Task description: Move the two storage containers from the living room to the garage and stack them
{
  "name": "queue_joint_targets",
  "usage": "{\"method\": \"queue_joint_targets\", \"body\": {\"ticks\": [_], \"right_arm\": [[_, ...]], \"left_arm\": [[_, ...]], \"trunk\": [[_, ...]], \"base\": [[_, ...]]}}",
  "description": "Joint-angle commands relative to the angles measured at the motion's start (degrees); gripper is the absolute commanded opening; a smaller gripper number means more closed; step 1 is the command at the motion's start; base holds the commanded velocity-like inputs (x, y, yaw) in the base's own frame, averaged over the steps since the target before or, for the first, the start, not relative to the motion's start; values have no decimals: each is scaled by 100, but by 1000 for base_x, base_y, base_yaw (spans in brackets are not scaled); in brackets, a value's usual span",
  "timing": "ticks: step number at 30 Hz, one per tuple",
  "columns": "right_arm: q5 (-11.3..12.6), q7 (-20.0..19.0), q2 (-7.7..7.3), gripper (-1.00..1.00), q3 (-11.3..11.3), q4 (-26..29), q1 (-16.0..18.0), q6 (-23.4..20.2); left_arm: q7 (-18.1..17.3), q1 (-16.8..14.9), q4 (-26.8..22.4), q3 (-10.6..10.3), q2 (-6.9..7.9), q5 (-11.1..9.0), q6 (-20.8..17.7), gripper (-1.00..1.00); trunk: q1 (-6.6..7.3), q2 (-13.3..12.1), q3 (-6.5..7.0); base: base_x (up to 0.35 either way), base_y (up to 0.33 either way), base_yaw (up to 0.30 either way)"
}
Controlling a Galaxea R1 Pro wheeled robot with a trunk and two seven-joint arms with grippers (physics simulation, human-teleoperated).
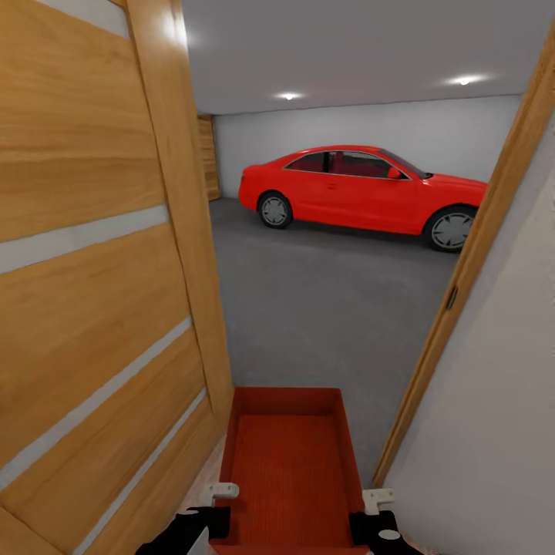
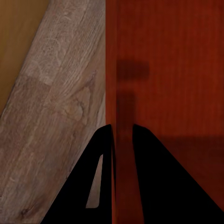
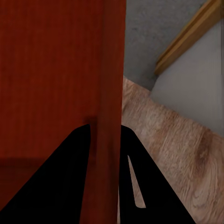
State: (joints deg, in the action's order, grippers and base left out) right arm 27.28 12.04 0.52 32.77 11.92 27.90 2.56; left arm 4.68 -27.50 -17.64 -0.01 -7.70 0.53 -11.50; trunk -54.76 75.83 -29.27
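Observation:
One orange-red storage container (image 1: 289, 455) hangs low in front of me in the doorway, lidless, its ribbed inside facing up. My left gripper (image 1: 220, 493) is shut on its left wall and my right gripper (image 1: 378, 501) is shut on its right wall. In the left wrist view the black fingers (image 2: 100, 154) straddle the thin wall of the container (image 2: 177, 70). The right wrist view shows the same: fingers (image 3: 70, 158) either side of the container's (image 3: 46, 60) wall. Beyond the doorway lies the garage's dark grey concrete floor (image 1: 324, 308).
A honey-wood door (image 1: 92, 308) with frosted strips stands open close on the left. The wooden door frame (image 1: 478, 247) and a white wall (image 1: 501, 432) close in on the right. A red car (image 1: 362, 193) is parked across the far side. Light wood planks (image 2: 56, 116) lie underneath.

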Motion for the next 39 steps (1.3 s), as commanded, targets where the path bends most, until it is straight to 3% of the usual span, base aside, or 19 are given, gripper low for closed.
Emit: {"method": "queue_joint_targets", "body": {"ticks": [1, 22, 39], "right_arm": [[137, 105, 0, -100, 10, -32, 5, -36], [137, 105, 0, -100, 10, -32, 5, -36], [137, 105, -4, -100, 10, -32, 5, -36]], "left_arm": [[51, -1, -38, -25, -3, 44, -36, -100], [51, -1, -38, -25, -3, 44, -27, -100], [51, -1, -38, -25, -5, 44, -36, -100]], "trunk": [[-1, 3, -5], [-1, 3, -5], [-1, 3, -5]], "base": [[152, 129, -238], [108, 71, -223], [13, 0, -14]]}}
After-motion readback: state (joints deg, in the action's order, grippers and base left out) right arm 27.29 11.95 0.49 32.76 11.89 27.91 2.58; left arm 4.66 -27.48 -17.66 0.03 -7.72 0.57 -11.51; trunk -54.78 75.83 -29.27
